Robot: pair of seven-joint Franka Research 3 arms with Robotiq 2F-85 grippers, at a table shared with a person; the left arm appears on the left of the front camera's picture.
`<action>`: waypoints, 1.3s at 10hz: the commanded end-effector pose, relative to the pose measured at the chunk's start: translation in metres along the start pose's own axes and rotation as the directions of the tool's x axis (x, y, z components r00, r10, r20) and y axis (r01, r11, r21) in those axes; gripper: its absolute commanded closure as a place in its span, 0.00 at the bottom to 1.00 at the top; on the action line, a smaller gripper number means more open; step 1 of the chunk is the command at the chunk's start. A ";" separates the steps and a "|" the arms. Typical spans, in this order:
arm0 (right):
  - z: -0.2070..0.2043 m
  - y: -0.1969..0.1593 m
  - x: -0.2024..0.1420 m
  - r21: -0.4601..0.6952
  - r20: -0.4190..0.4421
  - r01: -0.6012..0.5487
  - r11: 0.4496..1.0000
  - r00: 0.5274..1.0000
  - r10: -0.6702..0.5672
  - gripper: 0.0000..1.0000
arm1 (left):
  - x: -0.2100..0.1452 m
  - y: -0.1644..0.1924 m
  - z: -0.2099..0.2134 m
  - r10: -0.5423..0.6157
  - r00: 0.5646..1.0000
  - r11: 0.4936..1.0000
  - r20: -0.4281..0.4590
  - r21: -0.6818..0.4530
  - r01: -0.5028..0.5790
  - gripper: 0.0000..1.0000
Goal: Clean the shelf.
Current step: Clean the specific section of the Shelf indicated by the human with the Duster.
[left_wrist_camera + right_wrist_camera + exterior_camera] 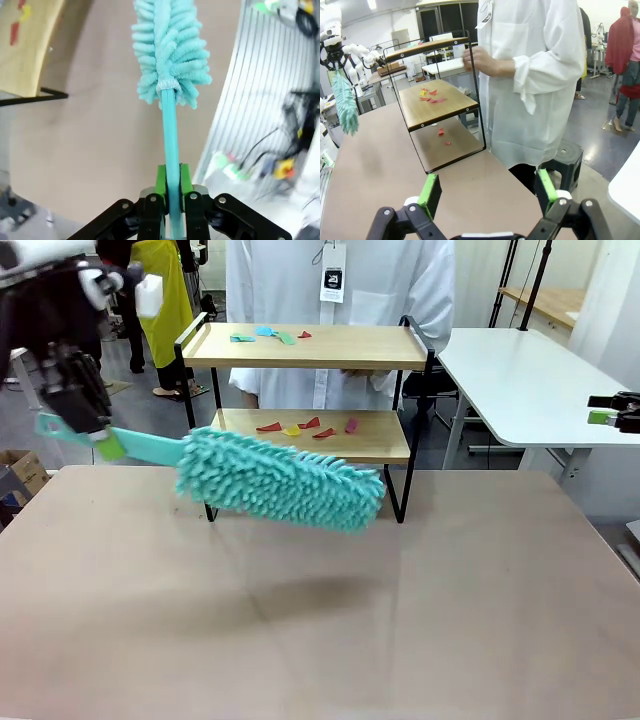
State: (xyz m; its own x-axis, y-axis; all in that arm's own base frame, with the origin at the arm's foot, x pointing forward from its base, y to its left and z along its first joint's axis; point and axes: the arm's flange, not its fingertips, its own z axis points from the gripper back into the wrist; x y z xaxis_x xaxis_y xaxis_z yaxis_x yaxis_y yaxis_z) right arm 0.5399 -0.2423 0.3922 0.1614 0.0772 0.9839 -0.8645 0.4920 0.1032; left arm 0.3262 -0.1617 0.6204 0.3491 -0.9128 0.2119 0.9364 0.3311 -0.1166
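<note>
While the left pincer (100,440) is clamping its green pads (161,180) tight on the handle of a teal duster (280,482), the duster is hanging in the air over the near left part of the brown tabletop (320,630). Its fluffy head is pointing to the right and tilting slightly down, and it is casting a soft shadow on the tabletop below. The head is hovering on the near side of the shelf (360,345), level with the lower board. From the right wrist camera it is sitting near the left edge of the frame.

At the far middle of the tabletop, the shelf is standing upright with two light wooden boards in a thin black frame. Small coloured scraps (265,335), blue, green and red, are lying on the left half of the top board. More scraps (310,427), red, yellow and pink, are lying near the middle of the lower board. Two small red bits (441,132) are resting beneath the lower board.

Behind the shelf a person (340,280) in a white coat is standing, holding one hand (476,60) close to the top board's far edge.

Far to the right, the right pincer (487,187) is hanging with its fingers spread wide and gripping nothing. It is facing the shelf from the right end. A white table (530,380) is standing beyond it.
</note>
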 end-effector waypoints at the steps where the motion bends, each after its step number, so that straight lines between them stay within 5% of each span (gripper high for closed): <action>1: -0.001 0.000 0.002 -0.006 -0.003 -0.005 1.000 1.000 0.005 0.00 | 0.027 -0.018 -0.003 0.232 0.963 0.972 0.134 0.000 -0.235 0.87; 3: -0.001 0.000 0.002 -0.006 -0.003 -0.005 1.000 1.000 0.005 0.00 | 0.043 -0.027 -0.016 0.336 0.912 0.941 0.234 -0.043 -0.335 0.87; 4: -0.001 0.000 0.002 -0.006 -0.003 -0.005 1.000 1.000 0.005 0.00 | 0.048 -0.026 -0.017 0.338 0.913 0.941 0.228 -0.108 -0.321 0.87; 5: -0.001 0.000 0.002 -0.006 -0.003 -0.005 1.000 1.000 0.005 0.00 | 0.042 -0.024 -0.006 0.308 0.939 0.951 0.154 -0.056 -0.303 0.87; 8: -0.001 0.000 0.002 -0.006 -0.003 -0.005 1.000 1.000 0.005 0.00 | 0.049 -0.025 -0.012 0.337 0.925 0.941 0.177 -0.077 -0.328 0.87; 10: -0.001 0.000 0.002 -0.006 -0.003 -0.005 1.000 1.000 0.005 0.00 | 0.090 -0.034 -0.033 0.462 0.870 0.883 0.170 0.007 -0.470 0.87; 13: -0.001 0.000 0.002 -0.006 -0.003 -0.005 1.000 1.000 0.005 0.00 | 0.123 -0.048 -0.061 0.588 0.751 0.793 0.300 -0.031 -0.608 0.87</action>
State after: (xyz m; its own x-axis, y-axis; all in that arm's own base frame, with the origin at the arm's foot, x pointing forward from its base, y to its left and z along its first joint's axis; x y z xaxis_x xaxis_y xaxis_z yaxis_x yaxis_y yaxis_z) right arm 0.5398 -0.2423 0.3922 0.1614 0.0772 0.9839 -0.8644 0.4921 0.1032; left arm 0.3225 -0.2982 0.5957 0.7954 -0.5035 0.3373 0.5899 0.7709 -0.2402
